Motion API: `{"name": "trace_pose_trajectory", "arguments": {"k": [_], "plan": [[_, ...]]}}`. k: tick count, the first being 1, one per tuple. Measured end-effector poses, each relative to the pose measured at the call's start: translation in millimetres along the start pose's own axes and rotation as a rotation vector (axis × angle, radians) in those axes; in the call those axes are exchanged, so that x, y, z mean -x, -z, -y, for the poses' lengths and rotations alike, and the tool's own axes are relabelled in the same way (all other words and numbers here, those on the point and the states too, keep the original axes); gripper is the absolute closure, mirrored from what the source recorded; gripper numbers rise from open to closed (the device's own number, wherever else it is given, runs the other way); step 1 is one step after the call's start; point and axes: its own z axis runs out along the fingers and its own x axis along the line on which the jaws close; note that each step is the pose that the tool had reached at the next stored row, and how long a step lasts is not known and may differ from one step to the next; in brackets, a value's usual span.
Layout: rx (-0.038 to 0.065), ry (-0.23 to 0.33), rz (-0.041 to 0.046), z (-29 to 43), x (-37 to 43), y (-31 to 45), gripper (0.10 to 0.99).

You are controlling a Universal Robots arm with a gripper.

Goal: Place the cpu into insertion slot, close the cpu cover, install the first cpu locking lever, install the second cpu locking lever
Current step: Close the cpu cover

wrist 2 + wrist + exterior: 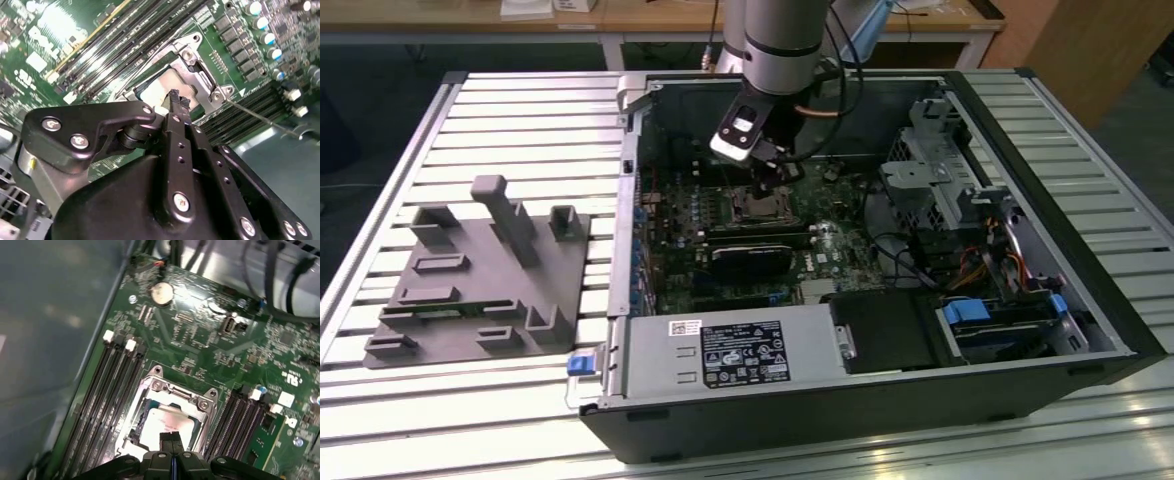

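Inside the open computer case [1041,200], my gripper [771,182] hangs just above the insertion slot [758,208] on the green board. Both wrist views show the cpu [165,421] [157,90] lying in the slot, pale metal top facing up. The silvery cpu cover [200,405] [202,80] lies flat around it, framing it through its window. My black fingertips [171,437] [177,98] are pressed together with nothing between them, over the edge of the cpu. A thin metal lever [257,116] sticks out sideways from the socket corner.
Memory slots [107,390] run along both sides of the socket. A black card [750,255] lies just in front of it, with the power supply [720,355] at the case's near wall. A grey fixture block [480,270] stands on the slatted table at the exterior view's left.
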Motion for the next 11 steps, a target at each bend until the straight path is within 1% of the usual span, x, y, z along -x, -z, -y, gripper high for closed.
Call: {"name": "trace_pose_trajectory", "arguments": {"k": [11], "plan": [[-0.003,0.199,0.0026,0.0,0.0,-0.5,0.980]]}}
